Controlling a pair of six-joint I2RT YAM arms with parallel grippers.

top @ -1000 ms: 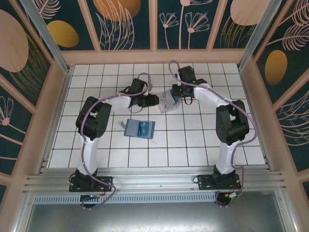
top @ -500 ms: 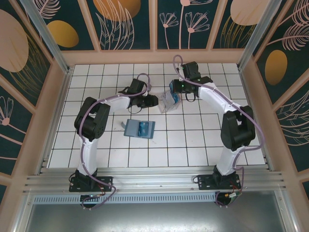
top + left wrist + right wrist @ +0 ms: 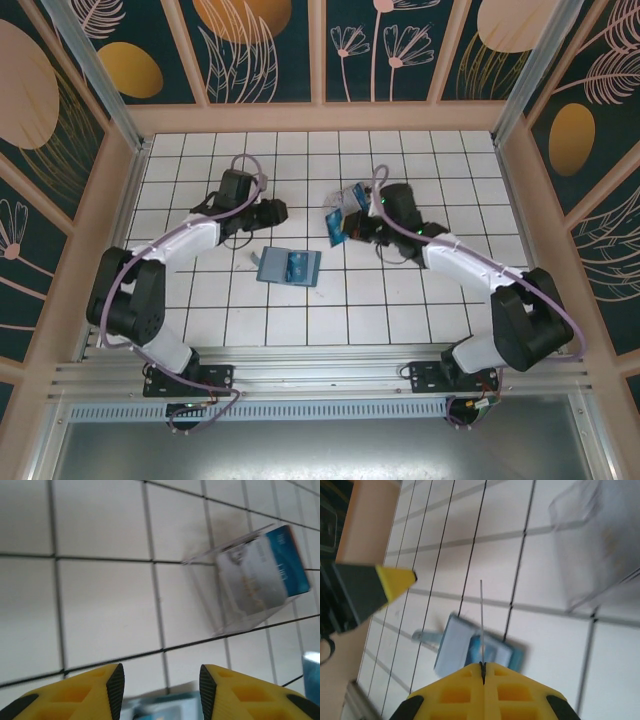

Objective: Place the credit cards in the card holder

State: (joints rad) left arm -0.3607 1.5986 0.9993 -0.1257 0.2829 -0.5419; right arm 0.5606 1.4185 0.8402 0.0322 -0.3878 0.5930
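While teal card holder lies open flat, right fingers pinch thin card; left fingers parted.

The card holder lies open on the tiled table.

A clear plastic box lies on the white tiled table (dark floral walls around).
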